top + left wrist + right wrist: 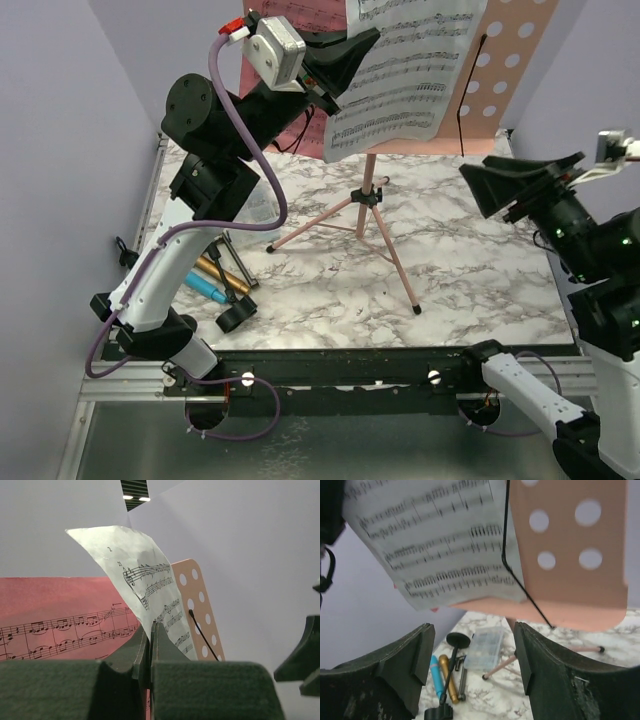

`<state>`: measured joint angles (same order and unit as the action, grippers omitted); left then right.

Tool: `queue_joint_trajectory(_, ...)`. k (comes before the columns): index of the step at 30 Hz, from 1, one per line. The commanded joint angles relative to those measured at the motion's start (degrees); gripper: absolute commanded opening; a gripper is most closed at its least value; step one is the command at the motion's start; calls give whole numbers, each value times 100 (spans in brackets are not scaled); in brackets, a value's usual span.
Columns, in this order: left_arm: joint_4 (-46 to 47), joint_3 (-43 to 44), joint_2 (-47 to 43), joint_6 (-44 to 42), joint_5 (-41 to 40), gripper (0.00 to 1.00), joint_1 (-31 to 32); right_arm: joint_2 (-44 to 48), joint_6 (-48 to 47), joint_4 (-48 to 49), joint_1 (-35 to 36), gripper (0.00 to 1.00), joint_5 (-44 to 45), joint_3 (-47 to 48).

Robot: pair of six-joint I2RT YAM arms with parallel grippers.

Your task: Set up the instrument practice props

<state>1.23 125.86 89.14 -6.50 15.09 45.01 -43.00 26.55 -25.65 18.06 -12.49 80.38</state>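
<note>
**benchrat:** Lavender walls (60, 120), marble-pattern table (480, 270). The pink perforated music rack (520, 60) is up on its thin pink tripod legs (390, 250), toward the far edge and about mid-table. A white sheet-music page (400, 90) sits crooked across the rack, its left side overlapping a pink sheet-music page. The left gripper (150, 645) is clamped tight right where that page meets the pink sheet-music page (50, 605). Can't tell which of the two it's pinching.

**mk_servo:** And the right gripper (472, 630)?

**benchrat:** Jaws wide apart with nothing in them. It's hovering just off the rack's right side, near the thin black wire page holder (507, 555).

**mk_servo:** My worry is I can't see that the page is tucked under that wire. If the pinch lets go, it could slide off the ledge. Those legs are skinny too. A sideways tug on the paper or a bump from the right fingers probably tips the lot.

**benchrat:** Agreed. The rest of the kit lies by the left edge, toward the near-left corner: gold microphone (452, 692), blue microphone (436, 672) and black round-based mic mount (458, 640). There's also a clear plastic compartment box (485, 650). The left arm (170, 270) hangs right over that pile, so it's in the way.
</note>
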Motion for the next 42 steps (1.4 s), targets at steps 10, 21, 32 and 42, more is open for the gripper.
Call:
queue_joint_trajectory(10,175,94,114,28,-52,0,-28,-2869,-388,-1299,17,66,739,3517)
queue_joint_trajectory(21,192,94,194,35,3,0,-28,-2897,-274,-802,21,44,524,3504)
queue_joint_trajectory(32,321,99,299,51,-202,0,-28,-3041,-256,-476,21,36,383,3476)
queue_joint_trajectory(42,514,30,345,-10,-613,0,-26,-2846,-269,-155,17,0,378,3189)
